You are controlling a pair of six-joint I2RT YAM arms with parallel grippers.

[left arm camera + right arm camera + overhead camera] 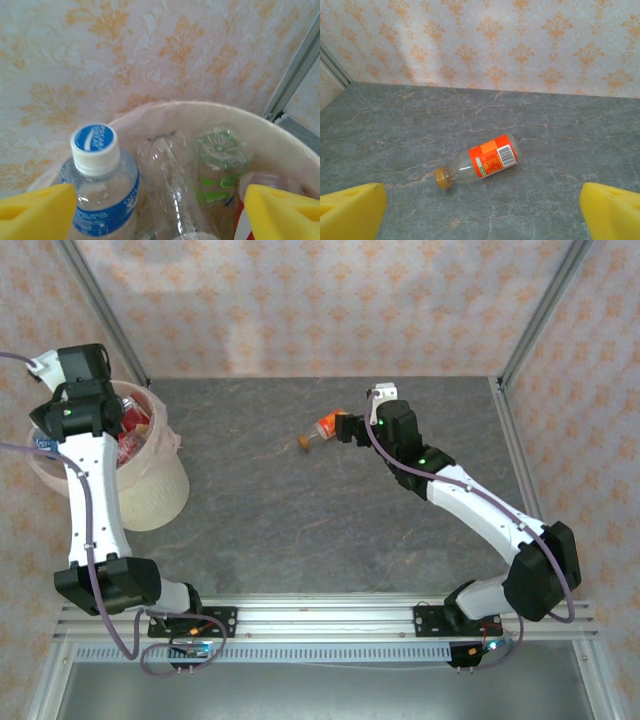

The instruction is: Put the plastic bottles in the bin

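At the left, the left gripper is hovering over the bin, jaws standing wide above a blue-labelled bottle and a green-labelled bottle inside, while the right gripper is gaping wide, facing 1 orange-labelled bottle lying on its side on the grey table.

left arm extended, left jaws wide | right arm outstretched, right jaws wide

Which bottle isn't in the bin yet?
The orange-labelled bottle with the gold cap, lying on its side on the table; the other bottles are already inside the bin.
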